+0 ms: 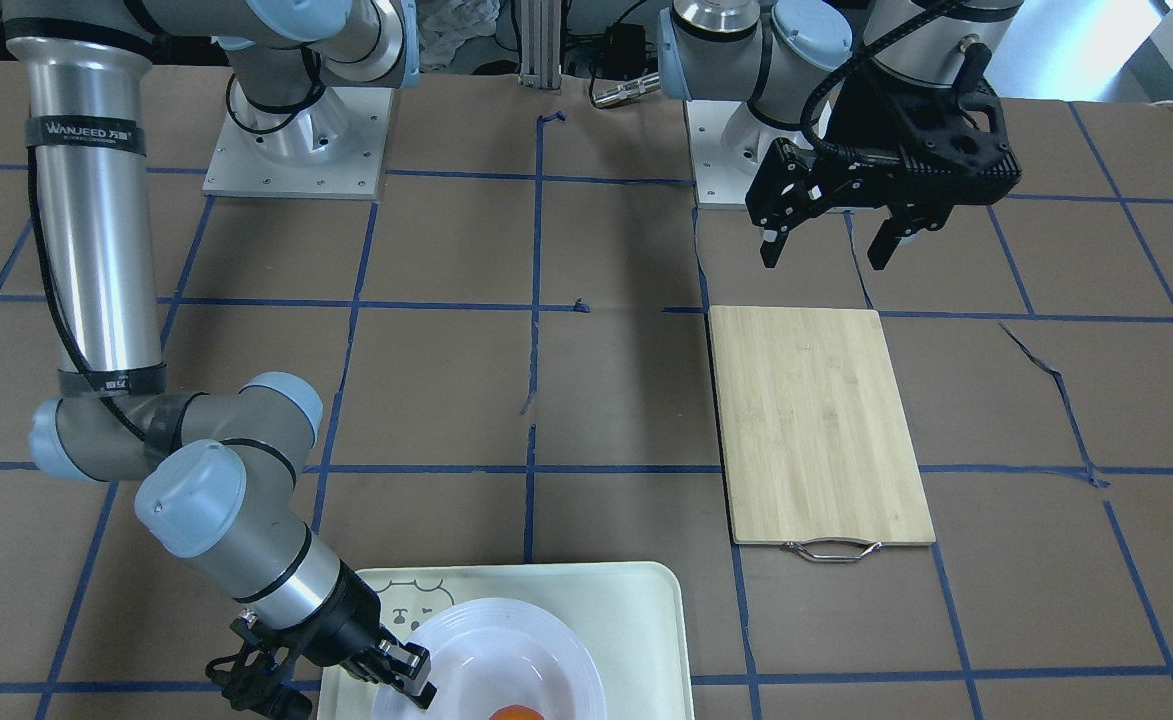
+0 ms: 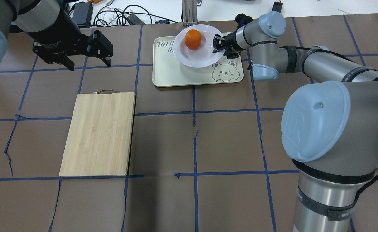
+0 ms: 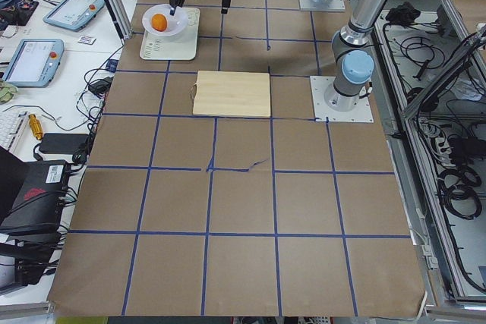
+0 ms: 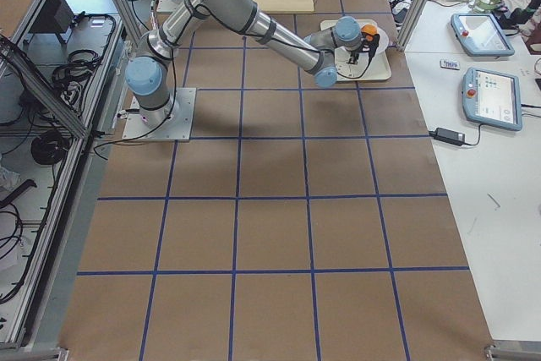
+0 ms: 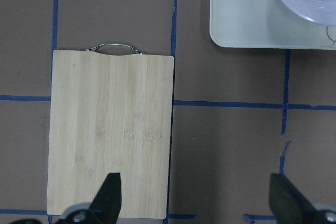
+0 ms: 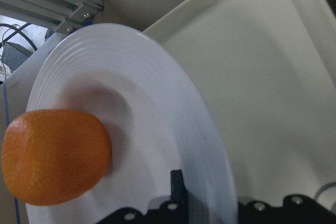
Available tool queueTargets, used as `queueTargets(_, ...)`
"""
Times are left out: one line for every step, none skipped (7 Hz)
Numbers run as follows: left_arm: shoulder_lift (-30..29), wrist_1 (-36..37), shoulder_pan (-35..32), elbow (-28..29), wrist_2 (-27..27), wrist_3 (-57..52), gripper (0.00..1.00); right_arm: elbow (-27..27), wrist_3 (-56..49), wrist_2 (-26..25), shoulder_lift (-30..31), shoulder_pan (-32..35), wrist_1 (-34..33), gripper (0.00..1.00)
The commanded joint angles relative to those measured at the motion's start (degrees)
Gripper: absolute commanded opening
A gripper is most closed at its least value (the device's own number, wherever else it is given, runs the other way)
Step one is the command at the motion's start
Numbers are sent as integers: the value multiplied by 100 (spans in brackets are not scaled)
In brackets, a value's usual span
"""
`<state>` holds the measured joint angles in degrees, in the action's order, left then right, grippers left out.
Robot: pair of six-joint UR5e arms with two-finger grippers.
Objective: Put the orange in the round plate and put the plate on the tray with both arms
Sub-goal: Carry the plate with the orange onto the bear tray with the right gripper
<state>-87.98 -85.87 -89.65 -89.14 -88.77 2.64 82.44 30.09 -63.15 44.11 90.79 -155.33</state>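
The orange (image 2: 193, 39) lies in the round plate (image 2: 201, 58), a glossy white dish over the far part of the cream tray (image 2: 176, 75) and overhanging its far edge. My right gripper (image 2: 216, 48) is shut on the plate's rim beside the bear drawing. In the right wrist view one finger (image 6: 177, 184) sits inside the rim, with the orange (image 6: 55, 156) to the left. I cannot tell whether the plate rests on the tray or hangs just above it. My left gripper (image 2: 87, 62) hovers open and holds nothing, left of the tray and above the cutting board.
A bamboo cutting board (image 2: 98, 133) with a metal handle lies on the brown table on my left side. It also shows under the open left gripper (image 5: 197, 198). Cables and an aluminium post stand just past the tray's far edge.
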Motion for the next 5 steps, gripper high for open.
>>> queueTargets(0,0,0,2,0,0,100,-87,206,-162,0,0,12,88)
queueTargets(0,0,0,2,0,0,100,-105,330,-162,62,0,12,95)
queueTargets(0,0,0,-6,0,0,100,-96,244,-162,167,-26,412,94)
queueTargets(0,0,0,2,0,0,100,-122,104,-476,620,-105,1469,91)
queueTargets(0,0,0,-6,0,0,100,-114,-915,-1549,1164,-262,2489,90)
